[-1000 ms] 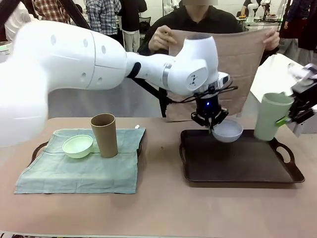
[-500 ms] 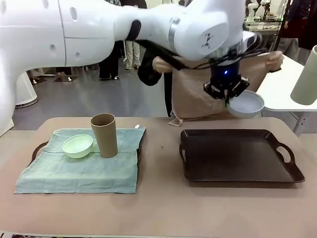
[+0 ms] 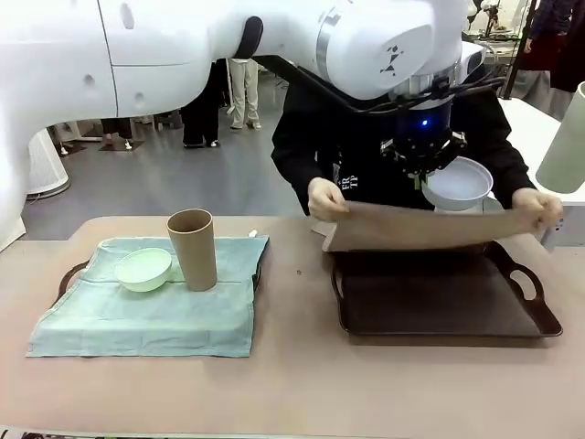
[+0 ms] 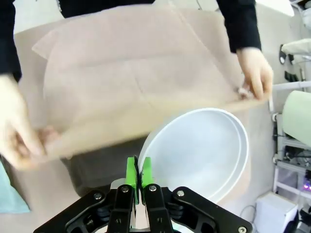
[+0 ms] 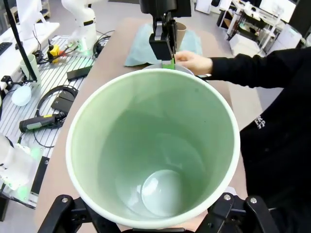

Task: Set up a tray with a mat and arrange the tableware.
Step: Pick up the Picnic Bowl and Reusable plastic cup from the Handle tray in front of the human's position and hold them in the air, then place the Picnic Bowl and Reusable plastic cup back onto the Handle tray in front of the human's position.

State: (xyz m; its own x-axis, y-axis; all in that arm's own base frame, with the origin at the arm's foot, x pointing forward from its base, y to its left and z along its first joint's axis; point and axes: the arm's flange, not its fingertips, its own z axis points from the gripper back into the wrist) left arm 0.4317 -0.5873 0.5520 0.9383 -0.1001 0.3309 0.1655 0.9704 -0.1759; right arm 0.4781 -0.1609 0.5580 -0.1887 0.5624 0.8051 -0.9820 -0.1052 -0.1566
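High over the dark tray (image 3: 364, 325), my left gripper (image 3: 422, 176) is shut on the rim of the whitish-blue bowl (image 3: 459, 184). The left wrist view shows its green pads (image 4: 132, 171) pinching that bowl (image 4: 199, 155) above the tan mat (image 4: 131, 82). A person's hands (image 3: 327, 198) hold the mat (image 3: 430, 225) flat just over the tray. My right gripper (image 5: 154, 221) is shut on the pale green cup (image 5: 155, 145), which hangs at the right edge (image 3: 565, 137). The tan-brown cup (image 3: 193, 249) and the light green bowl (image 3: 143, 269) stand on the left.
A green cloth (image 3: 146, 311) covers a second tray (image 3: 71, 273) at the left, under the cup and bowl. The person leans over the table's far side, with arms spread across the right tray. A white side table (image 3: 526, 123) stands behind it.
The person has lowered the mat from upright to flat over the tray. My left gripper rose and shifted right with the bowl. The pale green cup went up and right.
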